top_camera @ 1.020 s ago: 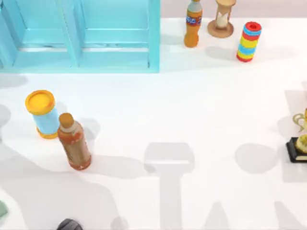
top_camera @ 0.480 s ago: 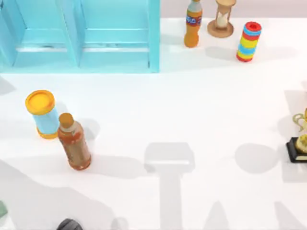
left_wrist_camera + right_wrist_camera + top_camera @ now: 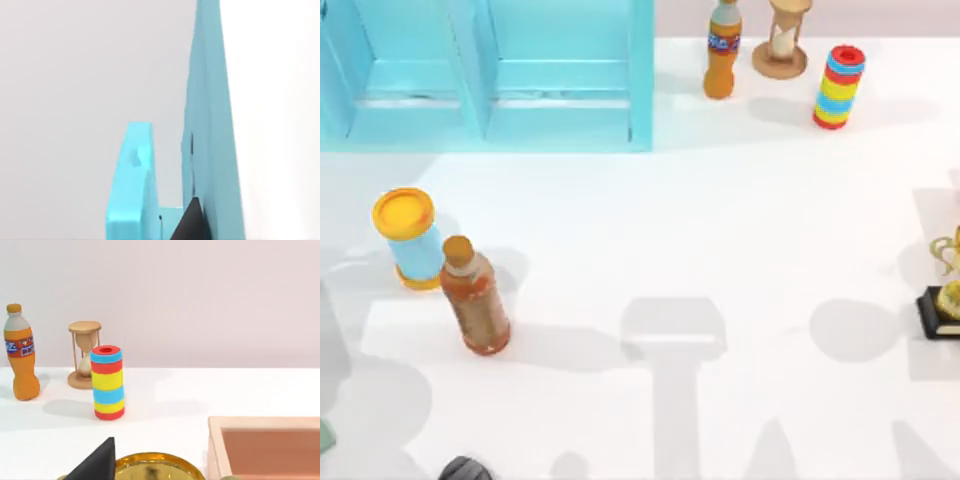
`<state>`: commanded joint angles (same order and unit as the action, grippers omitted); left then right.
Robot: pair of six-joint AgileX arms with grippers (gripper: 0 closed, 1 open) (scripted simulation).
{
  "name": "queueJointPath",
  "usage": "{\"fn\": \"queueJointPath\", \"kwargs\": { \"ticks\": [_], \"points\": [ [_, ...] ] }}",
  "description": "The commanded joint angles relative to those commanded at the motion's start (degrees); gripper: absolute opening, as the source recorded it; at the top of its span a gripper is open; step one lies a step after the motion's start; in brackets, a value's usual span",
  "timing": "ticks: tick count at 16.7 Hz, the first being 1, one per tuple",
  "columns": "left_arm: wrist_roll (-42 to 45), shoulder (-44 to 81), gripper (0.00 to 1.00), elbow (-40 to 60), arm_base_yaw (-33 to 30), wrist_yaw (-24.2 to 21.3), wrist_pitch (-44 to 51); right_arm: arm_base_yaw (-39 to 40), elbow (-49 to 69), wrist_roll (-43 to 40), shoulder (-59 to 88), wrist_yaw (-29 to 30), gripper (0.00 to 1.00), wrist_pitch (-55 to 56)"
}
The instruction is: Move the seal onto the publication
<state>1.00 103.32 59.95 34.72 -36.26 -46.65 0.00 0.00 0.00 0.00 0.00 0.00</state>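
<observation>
At the back left of the white table (image 3: 720, 220), as seen in the top view, a light blue shelf unit with open compartments (image 3: 560, 75) is standing; to its right an orange soda bottle with a blue label (image 3: 722, 55), a wooden hourglass (image 3: 782, 40) and a cylinder striped in red, yellow and blue (image 3: 839, 87) are placed in a row, a little apart from each other. Near the left side a light blue can with a yellow lid (image 3: 408, 240) is seen, and just beside it a brown drink bottle with an orange cap (image 3: 473, 297), upright; a golden trophy on a black base (image 3: 945, 295) is cut by the right edge. In each wrist view a dark wedge is seen, of the left gripper (image 3: 192, 222) before the shelf and of the right gripper (image 3: 95, 462) above a golden rim (image 3: 157, 465); whether either is open or closed cannot be told. Where the seal and the publication lie cannot be told.
</observation>
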Motion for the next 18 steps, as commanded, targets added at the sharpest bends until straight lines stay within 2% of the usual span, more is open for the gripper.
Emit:
{"fn": "queueJointPath", "kwargs": {
  "ticks": [4, 8, 14, 18],
  "points": [
    [0.27, -14.52, 0.00, -8.08, 2.99, -5.11, 6.91, 0.00, 0.00, 0.00, 0.00, 0.00, 1.00, 0.00],
    [0.41, -19.81, 0.00, -12.49, 5.82, -7.76, 11.16, 0.00, 0.00, 0.00, 0.00, 0.00, 1.00, 0.00],
    [0.09, -19.47, 0.00, -12.40, 5.22, -7.50, 11.01, 0.00, 0.00, 0.00, 0.00, 0.00, 1.00, 0.00],
    [-7.23, -19.18, 0.00, -10.49, -0.67, -4.76, 9.91, 0.00, 0.00, 0.00, 0.00, 0.00, 1.00, 0.00]
  ]
}}
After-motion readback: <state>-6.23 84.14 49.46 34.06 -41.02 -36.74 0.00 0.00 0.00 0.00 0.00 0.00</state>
